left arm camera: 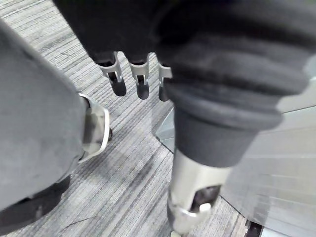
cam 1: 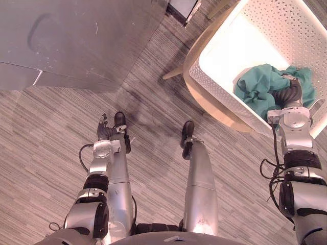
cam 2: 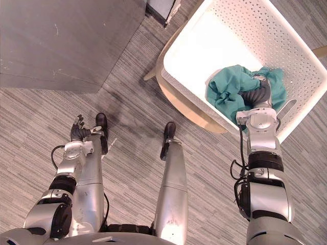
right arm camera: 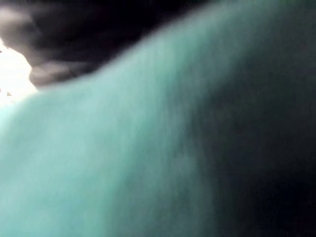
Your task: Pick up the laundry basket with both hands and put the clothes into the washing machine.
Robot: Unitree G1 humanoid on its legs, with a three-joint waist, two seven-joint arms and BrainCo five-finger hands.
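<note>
one teal cloth [cam 2: 227, 86] lay in the white basket [cam 2: 302, 55], right hand [cam 2: 258, 95] buried there, grip unclear; left hand [cam 1: 104, 130] hung, fingers [left arm camera: 118, 82] relaxed.

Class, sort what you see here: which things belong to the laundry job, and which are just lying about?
Part of the job:
white laundry basket
teal clothes inside it
right hand, down in the clothes
left hand, open, low over the floor

Lying about:
wooden stool under the basket
grey unit, purpose unclear
</note>
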